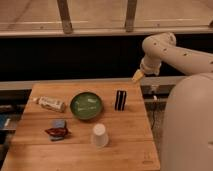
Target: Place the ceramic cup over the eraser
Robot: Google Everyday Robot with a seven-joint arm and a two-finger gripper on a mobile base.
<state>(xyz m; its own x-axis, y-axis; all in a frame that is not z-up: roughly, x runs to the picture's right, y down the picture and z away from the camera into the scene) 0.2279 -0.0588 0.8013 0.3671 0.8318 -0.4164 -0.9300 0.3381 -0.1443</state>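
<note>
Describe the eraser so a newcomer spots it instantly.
On the wooden table, look just right of the green bowl, toward the gripper hanging beyond the far right edge. The eraser is the upright black block with thin white stripes; the cup nearby is plain white.

Wooden table, glossy bowl; jaws near table's far-right corner.

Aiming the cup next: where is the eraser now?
In the camera view, the eraser stands upright right of centre on the table, just right of the bowl, behind the cup. The gripper hovers above-right of it.
</note>
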